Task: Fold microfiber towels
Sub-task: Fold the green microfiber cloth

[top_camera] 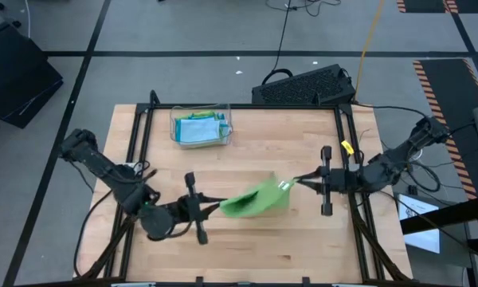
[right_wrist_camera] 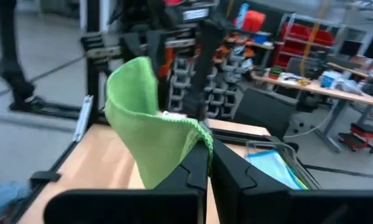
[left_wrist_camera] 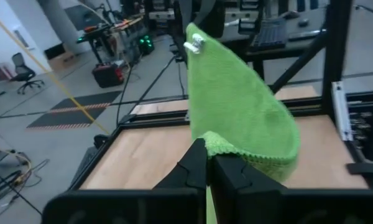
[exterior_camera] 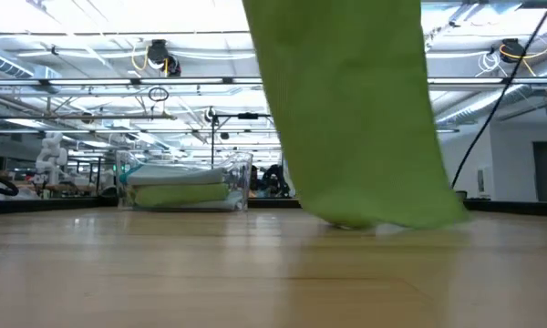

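Observation:
A lime green microfiber towel (top_camera: 255,199) is up in the air between my two grippers, over the near middle of the table. At its left end my left gripper (top_camera: 217,206) is shut on it, and my right gripper (top_camera: 296,182) is shut on its right end, beside the white tag (top_camera: 284,186). In the low view the towel (exterior_camera: 346,109) hangs as a broad sheet, with its lower edge (exterior_camera: 383,220) close to the table top. I cannot tell whether that edge touches the table. My left gripper (left_wrist_camera: 209,155) pinches a hemmed corner of the towel (left_wrist_camera: 219,144) between its two fingers, coming in about level from the table's left. The cloth runs away from it, sagging, toward the other gripper. My right gripper (right_wrist_camera: 209,152) pinches the towel's hemmed edge (right_wrist_camera: 196,127) at a corner between its two fingers, coming in about level from the table's right. The cloth curves away and hangs slack below the hold.
A clear plastic tray (top_camera: 201,127) with folded blue and green towels stands at the far left of the table. A black speckled object lies past the far edge. Black frame rails (top_camera: 135,151) run along the table's left and right sides. Bare wood lies under the towel.

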